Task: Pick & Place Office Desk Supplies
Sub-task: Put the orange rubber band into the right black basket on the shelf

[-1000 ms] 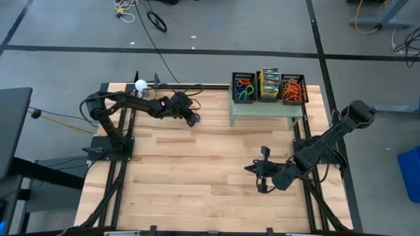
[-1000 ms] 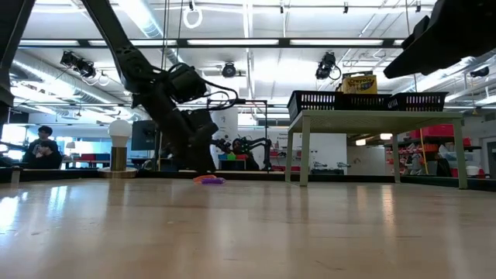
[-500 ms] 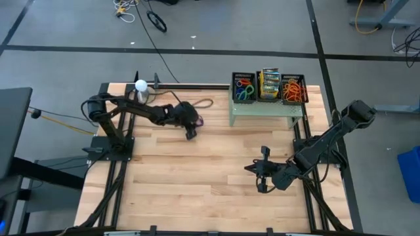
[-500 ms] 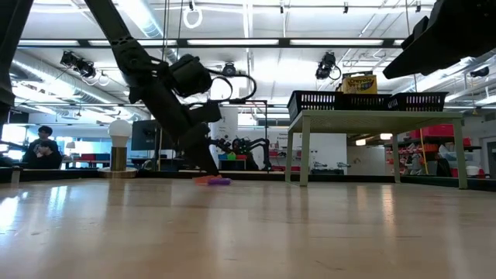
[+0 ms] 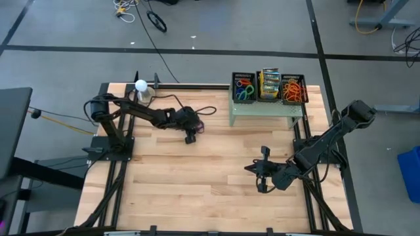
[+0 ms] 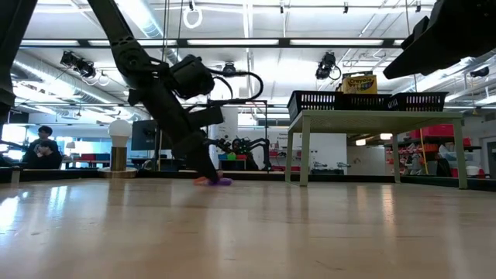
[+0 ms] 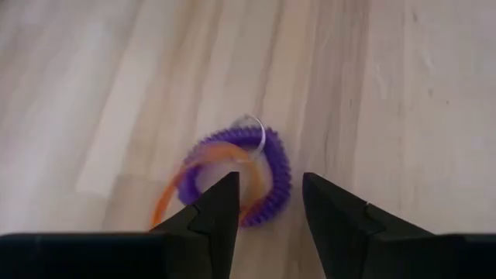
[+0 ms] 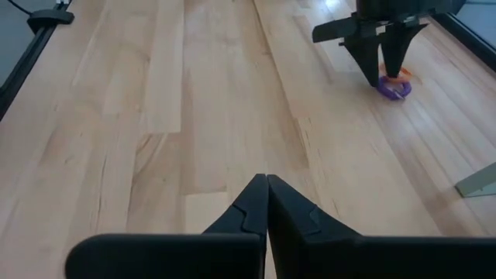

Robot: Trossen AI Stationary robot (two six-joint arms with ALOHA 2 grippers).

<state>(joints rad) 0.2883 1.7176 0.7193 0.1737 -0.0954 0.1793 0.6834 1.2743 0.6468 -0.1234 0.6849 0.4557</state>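
Two arms over the pale wooden plank table (image 5: 197, 177); left one at work.
Left gripper (image 7: 269, 203) points down at far-left centre, fingers apart astride a purple coiled plastic ring (image 7: 267, 167) and thin orange rubber-band loop (image 7: 174, 194) lying on the boards, not clamped. Right gripper (image 8: 266, 203) sits pinched together, empty, near right.

On the pale wooden plank worktop (image 5: 197, 170), the dark left arm reaches from the left edge toward the middle, its gripper (image 5: 191, 135) pointed down near the far half. The right gripper (image 5: 257, 172) waits toward the right edge. A pale green stand (image 5: 266, 110) at the far right corner carries three black mesh baskets (image 5: 268, 87) of coloured supplies.
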